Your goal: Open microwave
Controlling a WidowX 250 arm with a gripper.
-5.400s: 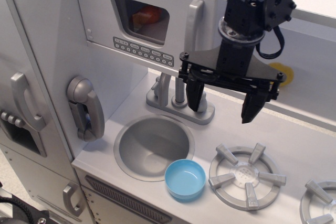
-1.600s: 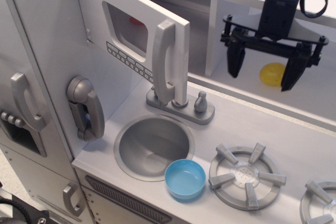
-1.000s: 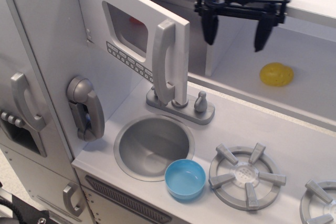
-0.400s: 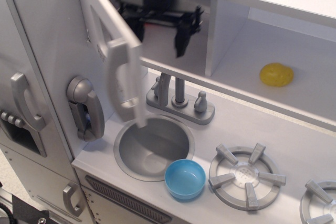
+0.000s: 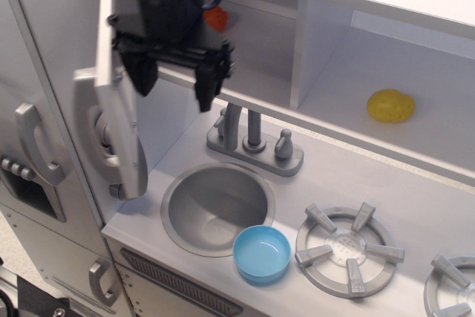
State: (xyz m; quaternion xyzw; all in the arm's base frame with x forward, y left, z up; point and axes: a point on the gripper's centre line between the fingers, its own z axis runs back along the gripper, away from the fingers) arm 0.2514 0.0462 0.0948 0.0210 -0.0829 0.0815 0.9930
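The microwave door (image 5: pixel 122 139) stands swung wide open to the left, seen almost edge-on, with its tall vertical handle (image 5: pixel 90 128) facing left. The microwave cavity (image 5: pixel 256 50) is exposed, and a small orange object (image 5: pixel 216 18) lies at its back. My gripper (image 5: pixel 174 83) hangs in front of the cavity's left end, right beside the inner face of the door. Its jaws are spread wide and hold nothing. The left fingertip (image 5: pixel 141 78) is close to the door panel; I cannot tell if it touches.
A yellow ball (image 5: pixel 391 105) lies in the open shelf to the right. Below are the faucet (image 5: pixel 254 140), the round sink (image 5: pixel 215 206), a blue bowl (image 5: pixel 261 254) and a stove burner (image 5: pixel 349 246). A windowless grey door with a curved handle (image 5: pixel 33 142) is at the left.
The gripper travelled from the upper right to the left and down, staying open. The microwave door swung from partly open to wide open and now hides the wall phone.
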